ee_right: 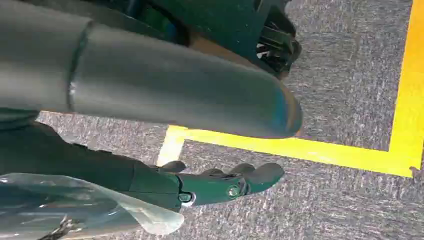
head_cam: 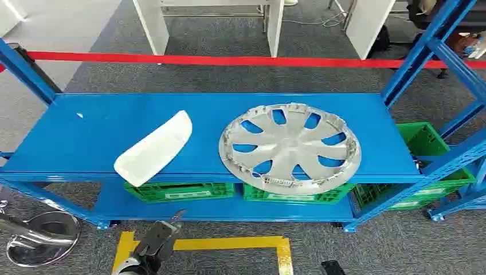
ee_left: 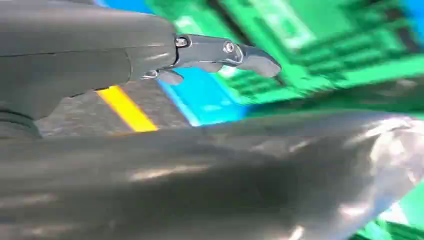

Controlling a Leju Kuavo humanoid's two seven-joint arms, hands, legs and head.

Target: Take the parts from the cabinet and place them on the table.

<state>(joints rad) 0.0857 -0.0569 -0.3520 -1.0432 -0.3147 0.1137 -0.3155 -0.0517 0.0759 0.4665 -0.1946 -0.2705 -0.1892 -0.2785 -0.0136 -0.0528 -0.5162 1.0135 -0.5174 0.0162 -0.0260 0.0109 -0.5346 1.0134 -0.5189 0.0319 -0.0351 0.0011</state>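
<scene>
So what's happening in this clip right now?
The robot stands facing a blue shelf rack with two parts on its top shelf: a white curved panel and a silver hubcap, neither touched yet. Green crates sit on the shelf below. The left robot hand is low in front of the rack, holding nothing. The right robot hand hangs over grey carpet, fingers extended and empty.

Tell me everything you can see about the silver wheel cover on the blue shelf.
The silver wheel cover is a round, plastic-looking hubcap with broad spokes fanning from a solid centre and a notched rim. Blue shows through the openings between spokes. It lies flat, face down, on the right half of the blue metal shelf, its near edge slightly overhanging the shelf's front lip above green crates. It sits apart from the white curved panel to its left. Neither hand touches it.
</scene>
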